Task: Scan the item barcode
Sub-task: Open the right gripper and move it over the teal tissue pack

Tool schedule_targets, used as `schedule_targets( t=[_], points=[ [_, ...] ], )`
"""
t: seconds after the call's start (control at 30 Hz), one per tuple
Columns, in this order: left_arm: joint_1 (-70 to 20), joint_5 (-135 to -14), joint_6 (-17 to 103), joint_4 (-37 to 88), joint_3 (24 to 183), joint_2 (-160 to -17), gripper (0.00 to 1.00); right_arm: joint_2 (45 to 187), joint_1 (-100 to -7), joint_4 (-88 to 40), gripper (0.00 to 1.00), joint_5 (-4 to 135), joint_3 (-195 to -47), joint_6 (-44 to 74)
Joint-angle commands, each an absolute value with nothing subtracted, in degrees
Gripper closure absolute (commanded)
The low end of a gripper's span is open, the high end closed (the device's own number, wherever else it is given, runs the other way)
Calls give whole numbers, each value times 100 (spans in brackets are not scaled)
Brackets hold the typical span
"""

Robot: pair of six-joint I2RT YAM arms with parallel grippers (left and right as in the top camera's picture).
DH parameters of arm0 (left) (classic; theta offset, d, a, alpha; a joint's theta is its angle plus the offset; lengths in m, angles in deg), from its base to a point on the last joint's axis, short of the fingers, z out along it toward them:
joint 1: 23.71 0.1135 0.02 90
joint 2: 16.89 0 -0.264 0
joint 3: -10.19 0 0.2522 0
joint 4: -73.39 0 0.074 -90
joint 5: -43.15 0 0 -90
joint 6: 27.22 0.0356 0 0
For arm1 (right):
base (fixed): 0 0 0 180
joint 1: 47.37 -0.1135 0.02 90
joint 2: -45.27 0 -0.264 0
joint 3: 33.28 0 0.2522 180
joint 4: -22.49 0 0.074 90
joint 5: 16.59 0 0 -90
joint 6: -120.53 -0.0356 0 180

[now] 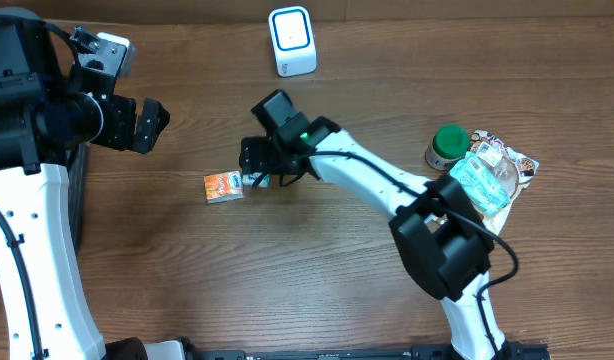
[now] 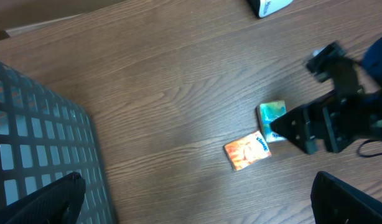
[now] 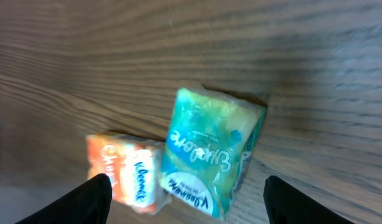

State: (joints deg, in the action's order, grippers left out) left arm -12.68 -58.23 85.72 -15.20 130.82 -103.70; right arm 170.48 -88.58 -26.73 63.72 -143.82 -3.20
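Teal pack (image 3: 213, 155): right pincer (image 3: 190, 200) spread astride it; centre, close squarely, avoid orange pack (image 3: 125, 174) (touching, nine o'clock).

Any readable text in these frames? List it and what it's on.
"Kleenex": blue lettering on the small orange tissue pack, right wrist view.
"Kleenex": near the lower edge of the teal tissue pack, soft but legible.
White script word across the teal tissue pack: looks like "Explore".
White box-shaped scanner: no legible text.
Crinkly printed bag: print too small to read.
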Motion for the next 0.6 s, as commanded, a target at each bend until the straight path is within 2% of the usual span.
schedule_targets(
  t=[0.0,0.23,0.37,0.57],
  points=[
    [-1259,-5842,8701,-1514,13185,-10379,0,17109,-8904,-2582,21,6743,-14487,-375],
    [-1259,-5842,8701,-1516,13185,-10379,0,17356,-8995,-2582,21,6833,-14487,-349],
    [-1259,-5842,8701,-1516,13185,-10379,0,17472,-9054,-2568,21,6923,-14487,161],
    [-1259,-5842,8701,-1514,13185,-10379,0,17494,-9044,-3084,22,7556,-14489,353]
  ],
)
